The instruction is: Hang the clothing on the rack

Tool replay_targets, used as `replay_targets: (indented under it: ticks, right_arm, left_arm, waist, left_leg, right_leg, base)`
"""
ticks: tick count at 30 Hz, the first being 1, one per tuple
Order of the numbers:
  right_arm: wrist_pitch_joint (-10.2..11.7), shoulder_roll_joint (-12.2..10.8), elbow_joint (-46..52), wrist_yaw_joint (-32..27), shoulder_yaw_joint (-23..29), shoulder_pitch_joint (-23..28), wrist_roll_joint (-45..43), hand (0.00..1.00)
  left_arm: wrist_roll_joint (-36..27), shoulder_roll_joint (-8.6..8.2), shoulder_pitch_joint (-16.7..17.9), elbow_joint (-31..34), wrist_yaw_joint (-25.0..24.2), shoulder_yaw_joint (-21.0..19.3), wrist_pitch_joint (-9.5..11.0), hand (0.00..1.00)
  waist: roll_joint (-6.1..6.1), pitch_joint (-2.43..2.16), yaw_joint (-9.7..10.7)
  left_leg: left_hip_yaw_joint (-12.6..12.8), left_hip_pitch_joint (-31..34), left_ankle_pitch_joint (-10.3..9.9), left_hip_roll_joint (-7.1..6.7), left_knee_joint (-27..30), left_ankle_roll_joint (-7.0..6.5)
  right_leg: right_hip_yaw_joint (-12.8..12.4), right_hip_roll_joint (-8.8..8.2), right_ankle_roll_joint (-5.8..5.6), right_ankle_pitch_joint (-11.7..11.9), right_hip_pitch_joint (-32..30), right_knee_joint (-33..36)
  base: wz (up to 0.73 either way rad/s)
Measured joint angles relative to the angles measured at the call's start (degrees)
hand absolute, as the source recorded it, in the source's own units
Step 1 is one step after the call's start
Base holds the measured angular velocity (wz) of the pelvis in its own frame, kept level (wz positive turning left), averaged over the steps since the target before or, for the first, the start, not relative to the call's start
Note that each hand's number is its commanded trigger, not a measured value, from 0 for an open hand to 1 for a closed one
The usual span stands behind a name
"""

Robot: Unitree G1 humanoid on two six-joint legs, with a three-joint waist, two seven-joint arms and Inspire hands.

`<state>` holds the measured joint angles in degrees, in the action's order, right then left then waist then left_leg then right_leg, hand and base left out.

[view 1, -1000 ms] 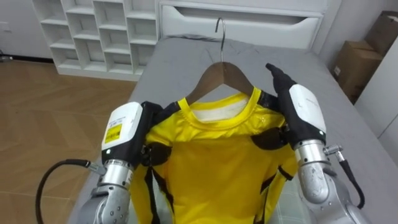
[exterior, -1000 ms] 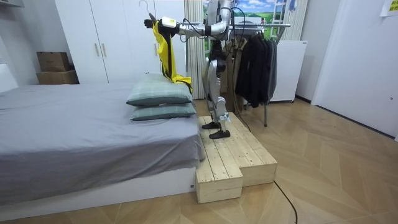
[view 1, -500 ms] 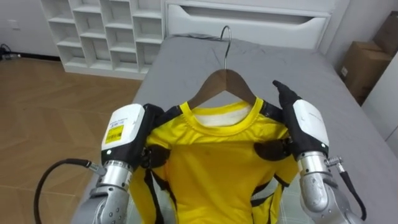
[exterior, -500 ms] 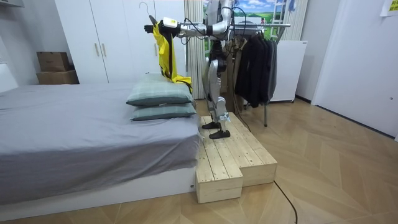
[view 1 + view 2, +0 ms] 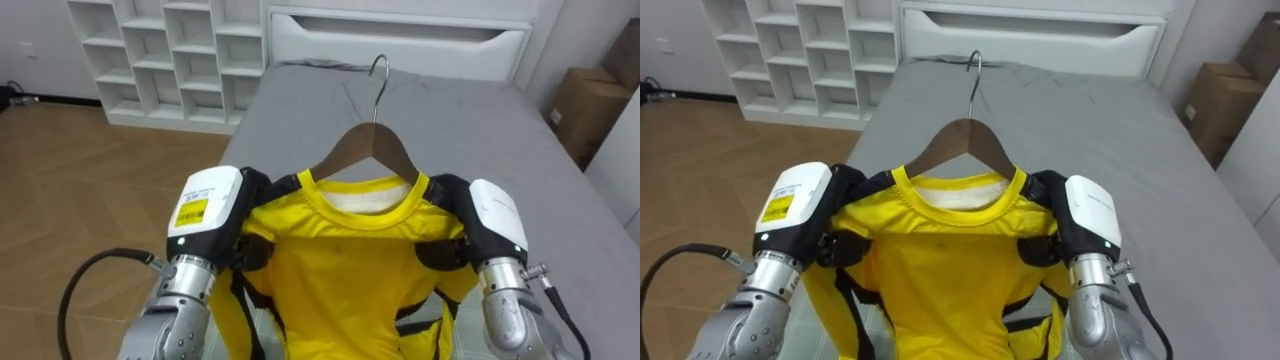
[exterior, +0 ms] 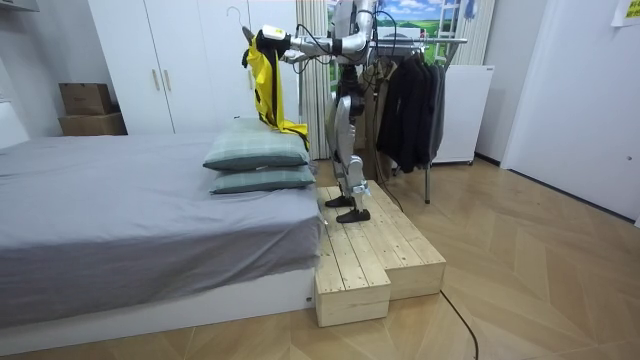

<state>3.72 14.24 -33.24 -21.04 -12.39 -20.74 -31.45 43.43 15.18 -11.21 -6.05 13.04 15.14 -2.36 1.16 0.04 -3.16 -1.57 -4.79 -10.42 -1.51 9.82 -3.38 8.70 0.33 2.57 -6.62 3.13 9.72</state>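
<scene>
Left hand at 9 o'clock and right hand at 3 o'clock curl round the shoulders of the yellow shirt, on its wooden hanger above the bed. Light, soft, slippery, I reckon; I'd grip through the cloth at the stiff hanger ends, leaving the hook at 12 o'clock free.

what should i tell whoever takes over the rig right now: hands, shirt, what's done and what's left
Hands: left hand shut on the yellow shirt at one shoulder; right hand only starting to close on the other shoulder.
The shirt sits on the wooden hanger, held up over the grey bed.
Done: shirt on hanger.
To do: likely turn to the clothes rack behind the robot and hook the hanger there.
</scene>
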Motion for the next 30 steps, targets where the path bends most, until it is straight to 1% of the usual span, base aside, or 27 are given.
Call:
replay_targets:
  ticks: [5,11,13,15,17,20,21,22,23,25,27,30]
  right_arm:
    - [0.5,0.8,-0.6,0.5,-0.5,0.0,0.0,1.00]
    - [0.5,1.1,-0.8,0.9,-0.5,0.0,0.7,1.00]
    - [0.5,1.2,-1.0,1.2,-0.4,0.0,0.8,1.00]
    - [0.5,1.4,-1.1,1.2,-0.5,0.0,0.9,1.00]
    - [0.5,1.4,-1.1,1.2,-0.4,0.0,1.1,1.00]
    - [0.5,1.4,-1.2,1.3,-0.5,0.0,1.2,1.00]
    - [0.5,1.4,-1.2,1.3,-0.5,0.0,1.3,1.00]
    - [0.5,1.4,-1.2,1.3,-0.5,0.0,1.3,1.00]
    - [0.5,1.4,-1.2,1.3,-0.5,0.0,1.3,1.00]
    - [0.5,1.5,-1.2,1.3,-0.5,0.0,1.4,1.00]
    - [0.4,1.8,-1.4,1.3,-0.4,0.0,1.6,1.00]
    - [0.3,1.8,-1.3,1.9,-0.4,0.0,1.7,1.00]
  left_arm:
    - [0.0,0.19,0.0,0.0,0.0,0.0,0.0,1.00]
    - [0.0,0.26,0.0,0.1,0.0,0.0,0.1,1.00]
    - [0.0,0.31,0.0,0.2,0.0,0.1,0.1,1.00]
    - [0.0,0.35,0.0,0.2,0.0,0.2,0.3,1.00]
    - [-0.1,0.37,0.0,0.2,0.0,0.2,0.3,1.00]
    - [0.0,0.54,0.0,0.4,0.0,0.2,0.4,1.00]
    - [0.0,0.62,0.0,0.4,0.0,0.2,0.4,0.62]
    - [0.0,0.64,0.0,0.4,0.0,0.2,0.5,0.16]
    - [0.0,0.66,0.0,0.4,0.0,0.3,0.5,0.00]
    - [-0.2,0.66,0.0,0.5,0.0,0.3,0.6,0.00]
    - [-1.8,0.73,0.0,1.0,0.0,0.2,1.3,0.00]
    - [-4.1,0.41,0.0,2.2,0.0,0.2,1.9,0.00]
  waist:
    - [0.00,0.02,0.1]
    - [0.02,0.13,0.3]
    - [-0.02,0.24,0.4]
    - [-0.02,0.48,0.5]
    - [0.04,0.59,0.8]
    - [0.07,0.64,1.2]
    - [0.07,0.64,1.3]
    - [0.07,0.64,1.3]
    - [0.07,0.64,1.4]
    - [0.07,0.64,1.4]
    - [0.08,0.64,1.2]
    - [0.10,0.65,1.1]
  left_leg:
    - [0.0,0.0,0.0,-0.04,0.1,0.00]
    - [0.0,0.0,0.0,-0.09,0.0,-0.01]
    - [0.1,-0.1,0.0,-0.09,0.0,-0.01]
    - [0.1,-0.2,0.0,-0.10,-0.1,-0.01]
    - [0.1,-0.1,0.0,-0.11,-0.2,-0.01]
    - [0.2,-0.1,0.0,-0.11,-0.3,-0.02]
    - [0.2,-0.1,0.0,-0.11,-0.4,-0.02]
    - [0.2,-0.1,0.0,-0.10,-0.4,-0.02]
    - [0.2,-0.1,0.0,-0.10,-0.4,-0.03]
    - [0.2,-0.2,0.0,-0.10,-0.4,-0.03]
    - [0.5,-0.3,0.0,-0.09,-0.4,-0.03]
    - [0.6,-0.3,0.0,-0.10,-0.5,-0.03]
  right_leg:
    - [-0.4,-0.03,-0.01,0.0,0.0,0.0]
    - [-0.6,0.01,-0.08,-0.1,0.0,0.0]
    - [-0.6,0.01,-0.11,-0.1,0.0,-0.1]
    - [-0.7,0.01,-0.16,-0.1,0.0,-0.1]
    - [-0.7,0.00,-0.22,-0.2,-0.1,-0.1]
    - [-0.7,0.02,-0.24,-0.2,-0.2,-0.1]
    - [-0.7,0.02,-0.24,-0.2,-0.2,-0.1]
    - [-0.7,0.02,-0.25,-0.2,-0.2,-0.1]
    - [-0.7,0.03,-0.25,-0.2,-0.2,-0.1]
    - [-0.7,0.01,-0.25,-0.2,-0.2,-0.1]
    - [-0.8,-0.02,-0.26,-0.2,-0.2,0.0]
    - [-0.8,-0.07,-0.31,-0.2,-0.2,0.0]
  base:
    - [-0.02]
    - [0.00]
    - [0.00]
    - [0.00]
    - [0.00]
    - [0.00]
    - [0.00]
    - [0.00]
    - [0.00]
    - [0.00]
    - [0.00]
    - [0.00]
